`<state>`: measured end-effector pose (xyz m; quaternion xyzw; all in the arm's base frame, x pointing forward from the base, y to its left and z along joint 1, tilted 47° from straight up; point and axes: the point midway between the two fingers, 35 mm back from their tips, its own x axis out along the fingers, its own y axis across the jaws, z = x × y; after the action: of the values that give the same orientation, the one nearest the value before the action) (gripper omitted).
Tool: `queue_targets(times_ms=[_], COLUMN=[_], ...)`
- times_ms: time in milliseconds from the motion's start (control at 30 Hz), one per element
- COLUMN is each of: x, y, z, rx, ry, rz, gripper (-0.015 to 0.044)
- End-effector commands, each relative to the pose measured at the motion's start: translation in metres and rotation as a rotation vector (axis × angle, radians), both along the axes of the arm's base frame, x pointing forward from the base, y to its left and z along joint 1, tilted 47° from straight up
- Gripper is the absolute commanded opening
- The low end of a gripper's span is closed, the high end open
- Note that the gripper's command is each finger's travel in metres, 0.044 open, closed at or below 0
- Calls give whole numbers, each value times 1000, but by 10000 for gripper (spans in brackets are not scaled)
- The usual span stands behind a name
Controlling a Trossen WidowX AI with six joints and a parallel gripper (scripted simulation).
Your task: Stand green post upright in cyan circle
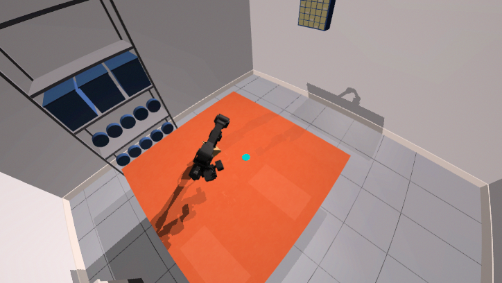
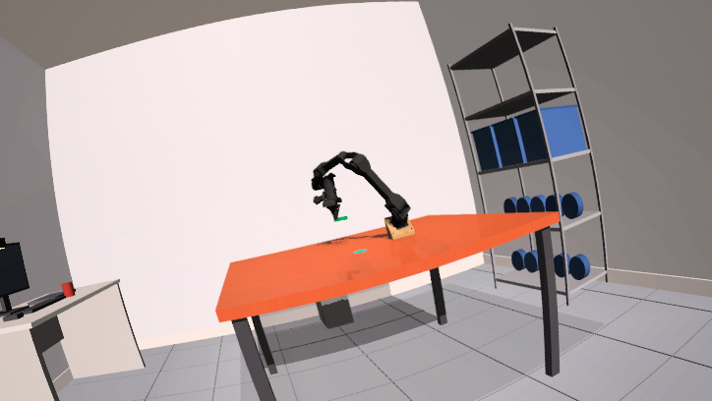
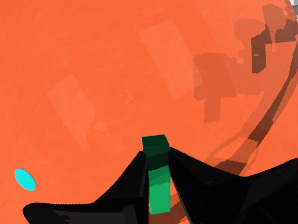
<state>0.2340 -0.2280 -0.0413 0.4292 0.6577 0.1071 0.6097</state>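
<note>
My gripper [image 2: 335, 217] [image 3: 156, 155] is shut on the green post [image 2: 341, 218] [image 3: 160, 196]. The post is held clear of the table, roughly level in the exterior view, with one end sticking out sideways from the fingertips. In the wrist view it runs between the two black fingers. The post is hidden in the top view, where the arm covers it. The cyan circle [image 1: 245, 157] [image 2: 360, 251] [image 3: 25, 179] lies flat on the table. It has nothing on it and is off to the left of the fingers in the wrist view.
The orange table [image 1: 281, 143] [image 2: 278, 278] carries the arm's wooden base [image 2: 401, 231], close to the circle. A shelf rack with blue bins [image 1: 101, 91] [image 2: 563, 132] stands beyond the table. A desk [image 2: 94, 328] with a red cup [image 2: 68, 289] stands away from it.
</note>
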Motion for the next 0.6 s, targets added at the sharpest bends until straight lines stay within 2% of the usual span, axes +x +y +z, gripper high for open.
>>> queue_targets(times_ms=[0, 567], x=[3, 20], y=[7, 34], z=[10, 56], rx=[8, -3], ry=[5, 6], rz=[-9, -27], gripper=[23, 23])
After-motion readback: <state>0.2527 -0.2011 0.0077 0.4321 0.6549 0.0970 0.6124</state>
